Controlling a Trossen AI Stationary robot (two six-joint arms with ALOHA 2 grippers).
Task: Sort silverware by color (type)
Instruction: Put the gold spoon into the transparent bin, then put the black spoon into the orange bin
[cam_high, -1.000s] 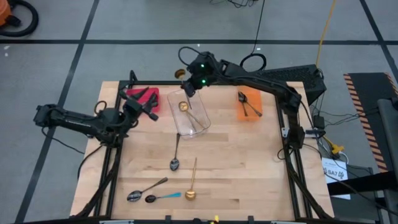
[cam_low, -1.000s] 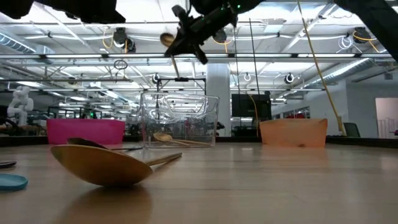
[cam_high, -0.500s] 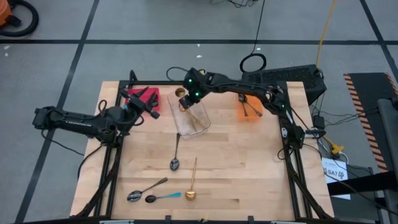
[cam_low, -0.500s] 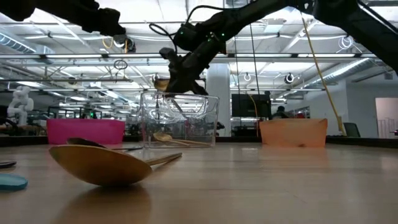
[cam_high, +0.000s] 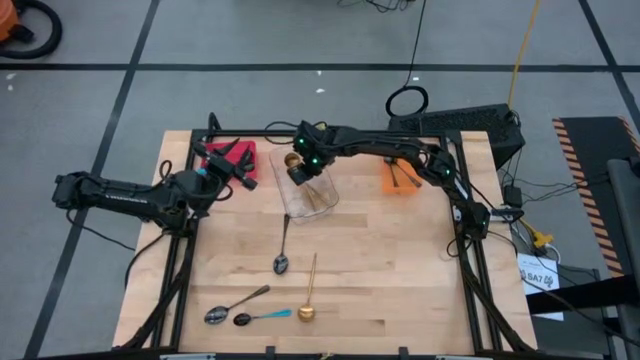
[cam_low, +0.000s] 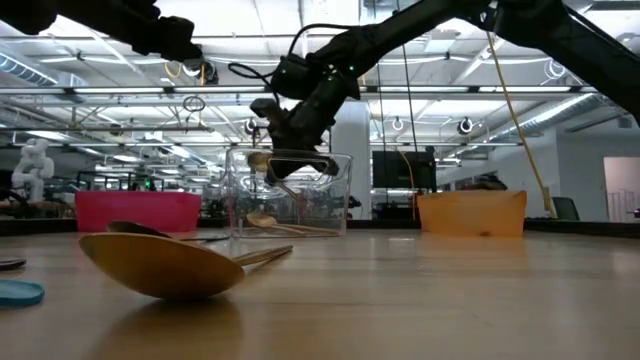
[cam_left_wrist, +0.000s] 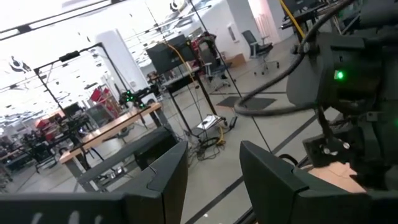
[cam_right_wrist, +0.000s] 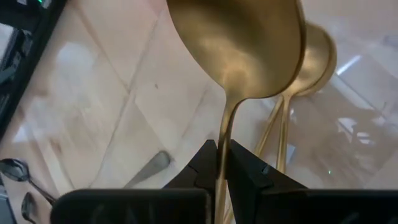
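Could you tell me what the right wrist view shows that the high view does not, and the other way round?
Only the right wrist view shows the right hand pinching a gold spoon by its slim handle, with another gold spoon lying below it. Only the high view shows the whole layout: the pink bin, the orange bin, the left hand and four spoons loose on the table. Both show the clear bin under the right hand.

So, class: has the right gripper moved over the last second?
Yes. The right gripper, its fingers shut on a gold spoon, has come down from above to the clear bin's rim.
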